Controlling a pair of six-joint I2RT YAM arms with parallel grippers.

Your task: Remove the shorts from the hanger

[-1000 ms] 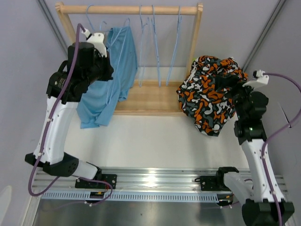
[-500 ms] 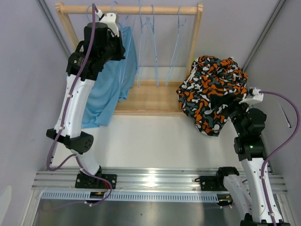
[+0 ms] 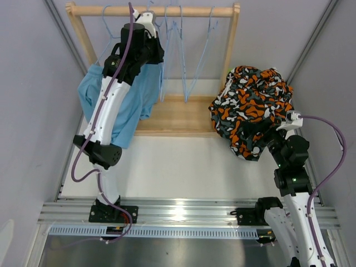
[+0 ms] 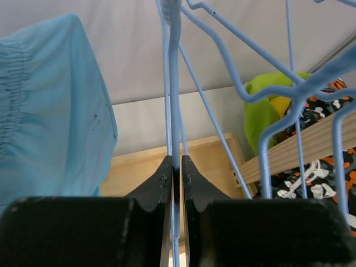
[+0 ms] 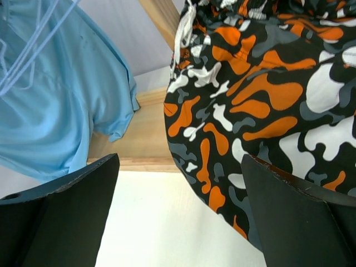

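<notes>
The light blue shorts hang at the left of the wooden rack, partly behind my left arm; they also show in the left wrist view and the right wrist view. My left gripper is up by the rod; in its own view it is shut on a light blue wire hanger. The camouflage shorts lie heaped at the right on the rack base. My right gripper is open and empty, just in front of that heap. Lime green shorts and yellow shorts peek out behind. Navy shorts are out of view.
The wooden rack has a top rod and a flat base. Several bare blue hangers hang on the rod. Grey walls close in on both sides. A metal rail runs along the near edge.
My left arm has swung up and to the right along the rod, and the light blue shorts have shifted left. My right arm has drawn back from the camouflage heap.
</notes>
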